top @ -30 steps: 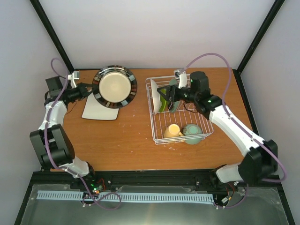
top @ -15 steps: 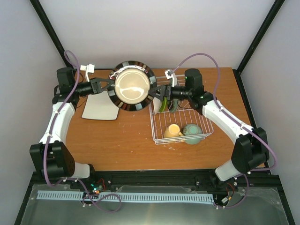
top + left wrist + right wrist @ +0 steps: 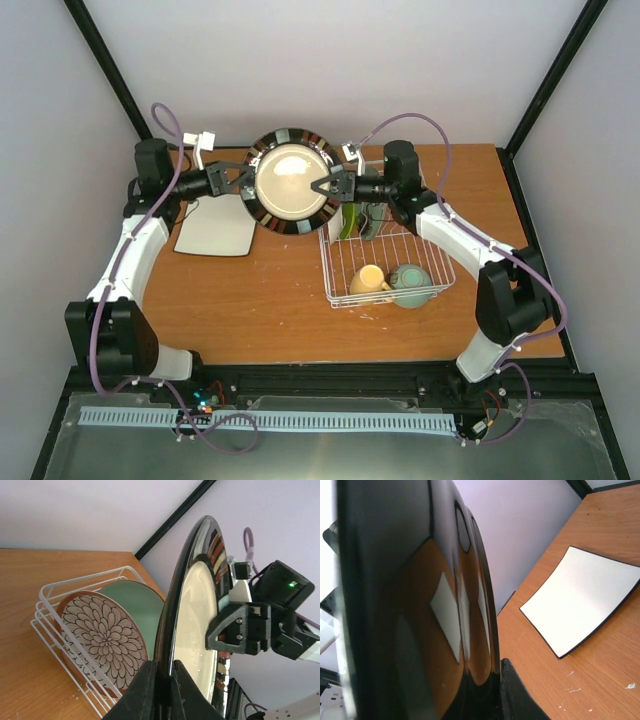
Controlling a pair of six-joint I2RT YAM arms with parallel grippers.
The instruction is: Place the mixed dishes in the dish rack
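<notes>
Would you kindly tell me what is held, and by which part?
The dark-rimmed plate, by its rim: left claw pinches one edge, right claw straddles the opposite.

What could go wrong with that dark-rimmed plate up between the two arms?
The dark-rimmed cream-centred round plate hangs by its rim between left fingers and right fingers; a mistimed release could drop it. The white wire rack already holds a brown flower-patterned plate, which it might knock going in.
</notes>
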